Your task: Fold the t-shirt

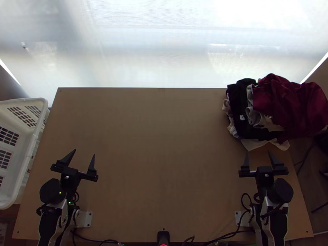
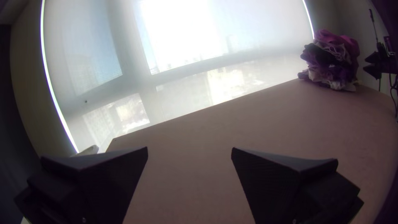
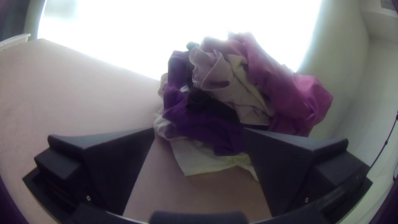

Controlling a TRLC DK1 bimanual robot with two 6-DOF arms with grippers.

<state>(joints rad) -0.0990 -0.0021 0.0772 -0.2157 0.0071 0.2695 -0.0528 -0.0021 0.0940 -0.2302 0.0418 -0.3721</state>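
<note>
A heap of bunched clothes (image 1: 262, 110) lies at the table's far right corner, with a dark red garment (image 1: 287, 102) on top and black, grey and cream cloth below. Which piece is the t-shirt I cannot tell. My left gripper (image 1: 84, 158) stands open over the table's left side, far from the heap. Just on the near side of the heap is my right gripper (image 1: 259, 158), also open. In the left wrist view my left gripper (image 2: 189, 151) has nothing between its fingers. The right wrist view has my right gripper (image 3: 199, 130) spread before the heap (image 3: 203, 120), apparently not holding cloth.
The wooden table (image 1: 160, 156) has a wide bare stretch between the arms. A white plastic basket (image 1: 33, 164) stands at its left edge. Black cables run along the near edge, beside a small black device (image 1: 163, 237). A bright window lies beyond the far edge.
</note>
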